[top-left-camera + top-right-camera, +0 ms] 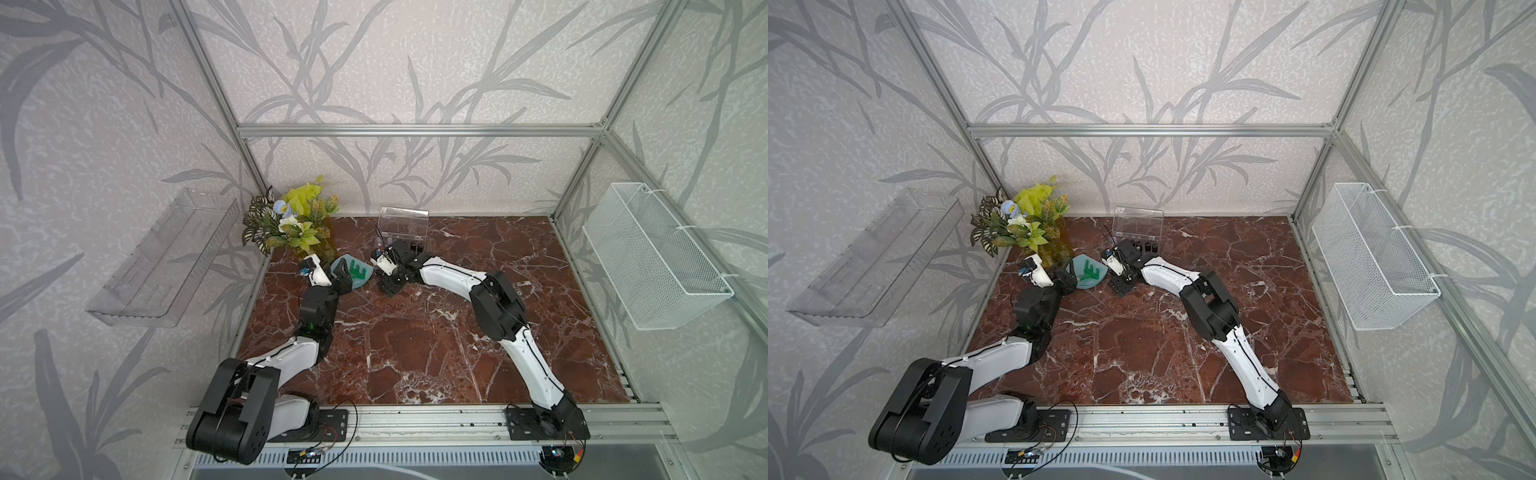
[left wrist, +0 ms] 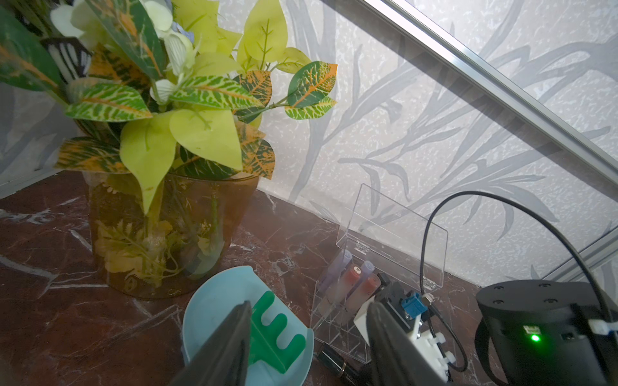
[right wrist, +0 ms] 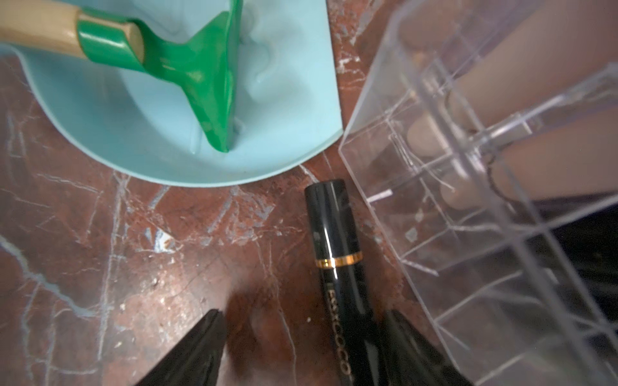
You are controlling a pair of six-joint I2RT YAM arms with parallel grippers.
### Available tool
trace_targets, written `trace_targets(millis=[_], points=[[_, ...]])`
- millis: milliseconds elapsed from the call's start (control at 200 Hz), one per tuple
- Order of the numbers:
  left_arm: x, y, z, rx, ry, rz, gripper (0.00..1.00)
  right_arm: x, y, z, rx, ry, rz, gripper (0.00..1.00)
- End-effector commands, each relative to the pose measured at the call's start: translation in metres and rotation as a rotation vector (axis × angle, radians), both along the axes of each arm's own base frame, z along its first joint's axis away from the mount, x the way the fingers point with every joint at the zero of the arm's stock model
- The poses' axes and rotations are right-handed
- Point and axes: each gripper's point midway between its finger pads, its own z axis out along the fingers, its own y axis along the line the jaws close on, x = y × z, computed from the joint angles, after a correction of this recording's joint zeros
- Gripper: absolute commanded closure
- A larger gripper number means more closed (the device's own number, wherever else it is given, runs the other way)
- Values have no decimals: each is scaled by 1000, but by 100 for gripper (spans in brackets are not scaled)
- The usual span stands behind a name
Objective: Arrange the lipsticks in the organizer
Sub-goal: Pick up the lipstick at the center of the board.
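One glossy black, gold-banded lipstick [image 3: 337, 267] lies flat between my right gripper's [image 3: 304, 314] parted jaws, ungripped, cap toward the pale-blue plastic dish [image 3: 133, 150] at ten o'clock; left gripper [image 2: 311, 305] parted, empty.

black lipstick [image 3: 337, 234], gold lettering reading roughly "ESXCOCO"

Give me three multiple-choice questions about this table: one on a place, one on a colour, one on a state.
1. Where does the green rake lie? A in a pale blue dish; B in a red bucket; C in a cardboard carton.
2. What colour is the band on the black lipstick lying on the table? A silver; B gold; C red.
3. How is the lid of the clear box? A shut flat; B taken off; C open, standing upright.
Answers: 1 A, its head rests inside the dish. 2 B, a gold ring circles it. 3 C, it stands up behind the compartments.
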Motion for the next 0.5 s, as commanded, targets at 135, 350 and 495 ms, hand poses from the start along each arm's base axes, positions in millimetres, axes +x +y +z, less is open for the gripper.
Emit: trace_targets(millis=[135, 350, 495], points=[[-2, 0, 3, -4, -19, -10, 43, -4, 1, -2, 10, 31, 4, 43], [0, -4, 4, -2, -14, -29, 43, -12, 1, -4, 24, 78, 8, 63], [4, -10, 6, 3, 0, -60, 42, -21, -2, -5, 27, 126, 1, 77]])
